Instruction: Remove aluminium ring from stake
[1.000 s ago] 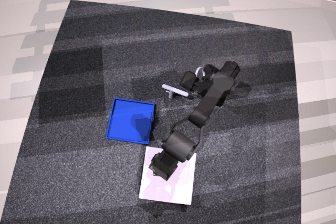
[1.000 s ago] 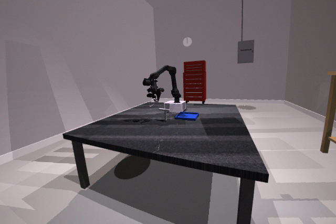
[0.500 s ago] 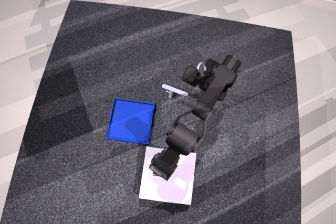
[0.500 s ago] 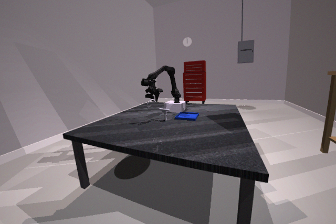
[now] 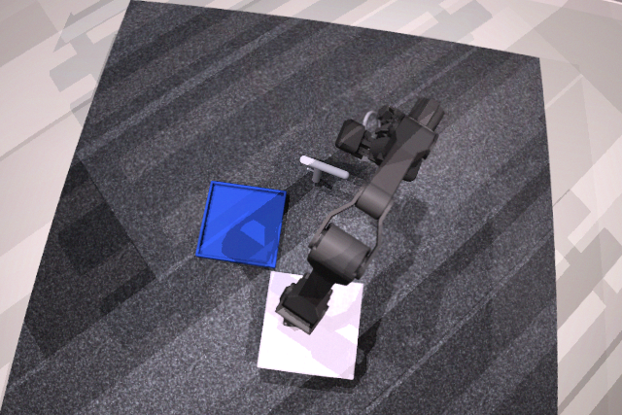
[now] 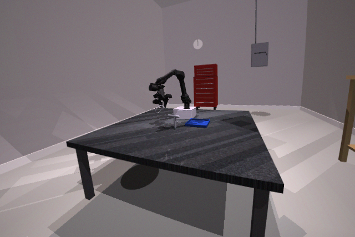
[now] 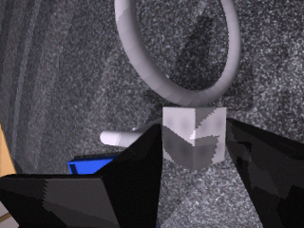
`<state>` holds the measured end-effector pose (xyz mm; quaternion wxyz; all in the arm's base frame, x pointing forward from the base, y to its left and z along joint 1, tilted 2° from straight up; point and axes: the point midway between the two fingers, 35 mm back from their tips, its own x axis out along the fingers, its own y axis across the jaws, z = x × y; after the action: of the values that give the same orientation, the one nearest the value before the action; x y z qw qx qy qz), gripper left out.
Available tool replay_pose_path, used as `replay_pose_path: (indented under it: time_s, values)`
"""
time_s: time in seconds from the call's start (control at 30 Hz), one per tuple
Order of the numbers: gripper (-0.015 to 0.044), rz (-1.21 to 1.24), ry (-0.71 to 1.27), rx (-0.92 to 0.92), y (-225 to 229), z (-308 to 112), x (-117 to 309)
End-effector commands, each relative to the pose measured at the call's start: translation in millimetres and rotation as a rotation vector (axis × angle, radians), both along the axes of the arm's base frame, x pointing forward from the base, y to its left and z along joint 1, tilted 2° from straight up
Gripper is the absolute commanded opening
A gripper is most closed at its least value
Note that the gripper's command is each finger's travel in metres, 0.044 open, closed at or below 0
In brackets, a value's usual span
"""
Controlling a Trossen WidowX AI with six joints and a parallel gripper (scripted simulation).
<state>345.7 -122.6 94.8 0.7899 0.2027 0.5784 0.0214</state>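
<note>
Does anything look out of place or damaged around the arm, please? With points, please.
Nothing looks damaged or spilled. The stake (image 5: 316, 176) (image 6: 175, 122) stands upright, the blue tray (image 5: 241, 222) (image 6: 197, 122) sits flat, and the ring (image 5: 367, 118) (image 7: 138, 62) hangs off the stake with its tab (image 7: 194, 138) in the claw (image 7: 192, 128).
</note>
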Motion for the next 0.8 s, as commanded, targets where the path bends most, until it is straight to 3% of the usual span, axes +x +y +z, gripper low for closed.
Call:
replay_pose_path:
  time_s: [0.0, 0.77]
  values:
    - [0.0, 0.067, -0.038, -0.042, 3.8, 2.9, -2.0]
    - [0.0, 0.488, -0.229, -0.301, 28.4, 4.7, -20.9]
